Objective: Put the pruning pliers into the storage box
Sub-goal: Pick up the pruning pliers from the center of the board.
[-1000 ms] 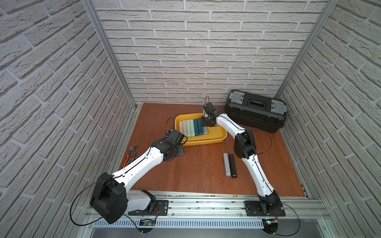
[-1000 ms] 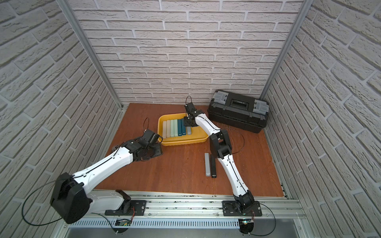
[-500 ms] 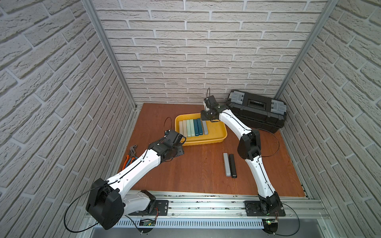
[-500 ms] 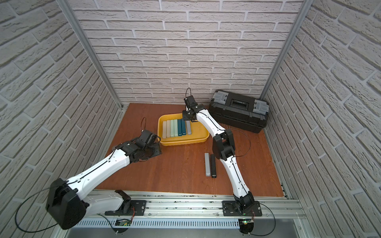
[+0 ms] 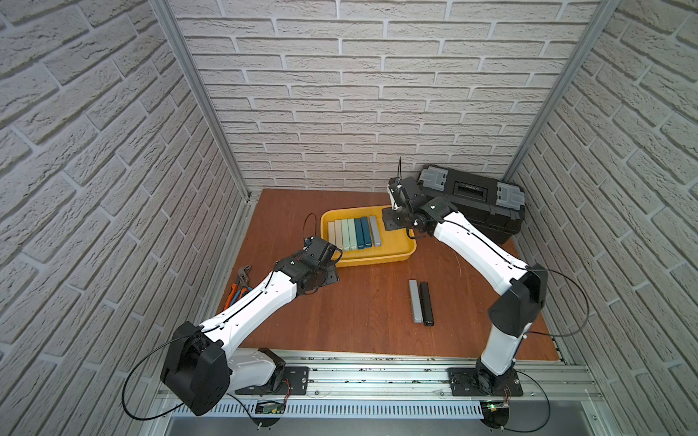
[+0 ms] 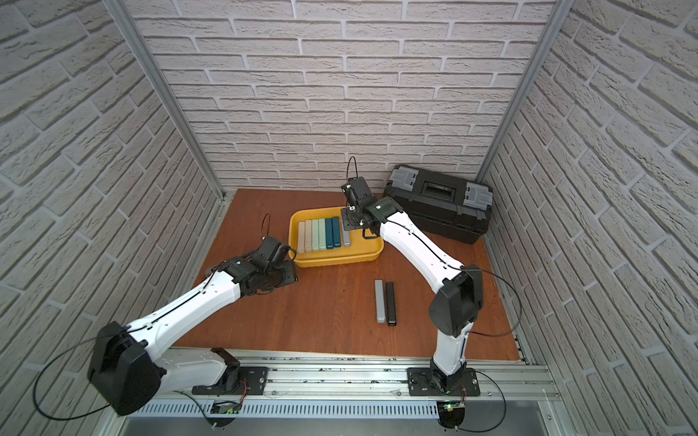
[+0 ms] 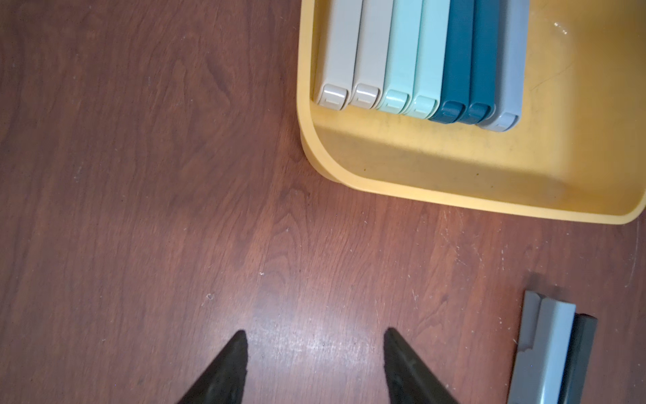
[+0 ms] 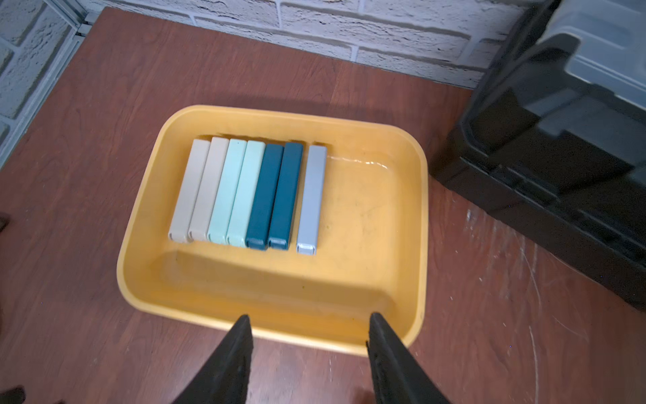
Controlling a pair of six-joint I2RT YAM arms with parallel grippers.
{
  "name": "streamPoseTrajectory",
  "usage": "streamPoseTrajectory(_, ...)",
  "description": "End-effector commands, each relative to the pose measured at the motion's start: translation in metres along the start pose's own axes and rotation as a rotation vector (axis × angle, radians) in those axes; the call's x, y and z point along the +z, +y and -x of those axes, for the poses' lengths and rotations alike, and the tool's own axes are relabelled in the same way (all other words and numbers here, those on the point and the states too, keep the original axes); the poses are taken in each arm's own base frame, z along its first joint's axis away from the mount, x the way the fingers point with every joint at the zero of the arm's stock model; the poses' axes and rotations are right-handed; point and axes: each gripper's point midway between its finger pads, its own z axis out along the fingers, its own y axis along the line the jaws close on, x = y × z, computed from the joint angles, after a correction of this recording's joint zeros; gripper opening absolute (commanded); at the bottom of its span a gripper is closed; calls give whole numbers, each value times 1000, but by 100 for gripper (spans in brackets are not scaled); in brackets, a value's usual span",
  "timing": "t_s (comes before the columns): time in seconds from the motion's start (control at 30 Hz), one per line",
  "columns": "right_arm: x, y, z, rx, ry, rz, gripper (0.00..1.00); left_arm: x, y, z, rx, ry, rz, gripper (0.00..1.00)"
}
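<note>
Counted seven bars [image 8: 244, 192] inside the yellow storage box [image 8: 279, 307]. Beige pair, mint pair and teal pair packed side by side. Then one grey bar [image 8: 311, 199] at the end of the row towards the black toolbox [image 8: 559, 140], lying flat, a thin gap between it and the teal pair.

Newest arrival: that grey bar. A second ago pinned under the right gripper [image 8: 310, 316], low inside the box. Now let go.

Right gripper lifted clear above the box on its toolbox side, fingers spread, nothing between them. Confirmed from the right wrist view.

Left gripper [image 7: 314, 332] low over bare table just outside the box's corner on the left arm's side. Jaws apart, nothing held.

Still outside the box: a second grey bar [image 5: 415, 302] and a black bar [image 5: 426, 304]. Touching side by side on the table, well apart from the box on its robot-facing side.

Judged: seven of nine stowed, this drop finished, two to go. Probable next move: right gripper across to the pair outside, one bar at a time. Free floor in the box beyond the grey bar, seemingly enough for both.
</note>
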Motion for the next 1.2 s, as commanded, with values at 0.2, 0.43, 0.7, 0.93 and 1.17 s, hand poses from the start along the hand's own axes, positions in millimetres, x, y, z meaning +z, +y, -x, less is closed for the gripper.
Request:
streamPoseTrajectory(0.2,-26,-21,-121,8,175,-111,52,-9,-18,11,36,-44,-49,62)
streamPoseTrajectory(0.43,-26,-29,-197,46,295,-153,51,-8,-24,9,47,-41,-51,62)
streamPoseTrajectory(0.7,-6,-30,-232,139,337,-159,51,-5,-26,10,53,-36,-31,62)
streamPoseTrajectory(0.93,7,-31,-240,130,356,-196,51,-2,-25,7,44,-23,-27,62)
streamPoseTrajectory(1.17,20,-23,-248,170,382,-187,51,-2,-25,5,43,-20,-25,62)
